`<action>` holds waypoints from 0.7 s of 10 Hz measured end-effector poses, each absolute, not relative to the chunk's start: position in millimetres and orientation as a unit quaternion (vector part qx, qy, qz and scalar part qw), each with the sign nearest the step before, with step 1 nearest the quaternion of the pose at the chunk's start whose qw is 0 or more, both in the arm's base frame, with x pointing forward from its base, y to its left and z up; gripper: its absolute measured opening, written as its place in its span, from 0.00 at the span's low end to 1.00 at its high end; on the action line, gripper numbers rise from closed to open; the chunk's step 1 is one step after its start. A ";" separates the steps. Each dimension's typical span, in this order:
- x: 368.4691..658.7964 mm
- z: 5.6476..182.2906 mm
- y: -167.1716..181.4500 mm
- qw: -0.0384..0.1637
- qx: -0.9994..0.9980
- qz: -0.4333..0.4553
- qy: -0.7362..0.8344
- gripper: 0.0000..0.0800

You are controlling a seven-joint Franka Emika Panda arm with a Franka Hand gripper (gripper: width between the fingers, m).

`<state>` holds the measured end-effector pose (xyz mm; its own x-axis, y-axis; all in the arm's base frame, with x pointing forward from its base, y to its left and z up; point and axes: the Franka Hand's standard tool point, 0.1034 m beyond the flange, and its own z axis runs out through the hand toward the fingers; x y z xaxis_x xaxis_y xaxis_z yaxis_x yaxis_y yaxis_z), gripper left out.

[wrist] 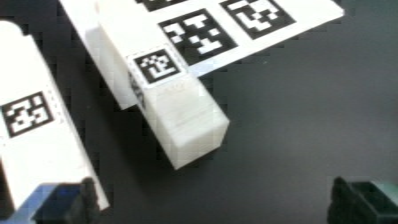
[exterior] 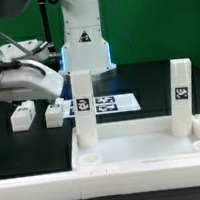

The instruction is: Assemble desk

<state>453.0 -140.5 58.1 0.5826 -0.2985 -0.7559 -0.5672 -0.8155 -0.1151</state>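
The white tabletop (exterior: 144,148) lies rim up at the front of the exterior view. Two white legs stand upright in its far corner sockets, one on the exterior view's left (exterior: 83,112) and one on its right (exterior: 180,97). Two loose tagged legs (exterior: 22,117) (exterior: 55,113) lie on the black table behind it. My gripper (exterior: 48,86) hovers above them, blurred. In the wrist view my gripper (wrist: 214,205) is open and empty, its dark fingertips (wrist: 63,200) wide apart. One loose leg (wrist: 182,112) lies below it, and the other (wrist: 32,110) lies beside that one.
The marker board (exterior: 109,104) lies flat behind the tabletop, and in the wrist view it (wrist: 222,30) touches the end of the nearer loose leg. The robot base (exterior: 83,35) stands at the back. A long white bar (exterior: 32,184) lies at the front left.
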 end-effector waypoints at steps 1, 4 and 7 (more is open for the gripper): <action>453.6 57.7 -140.9 0.174 -0.873 0.382 0.248 0.81; 443.6 50.7 -123.6 0.173 -0.866 0.397 0.248 0.81; 440.0 40.1 -122.4 0.160 -0.872 0.390 0.250 0.81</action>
<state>440.0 -122.4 40.1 0.5713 -0.3104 -0.7598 -0.5598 -0.8243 -0.0842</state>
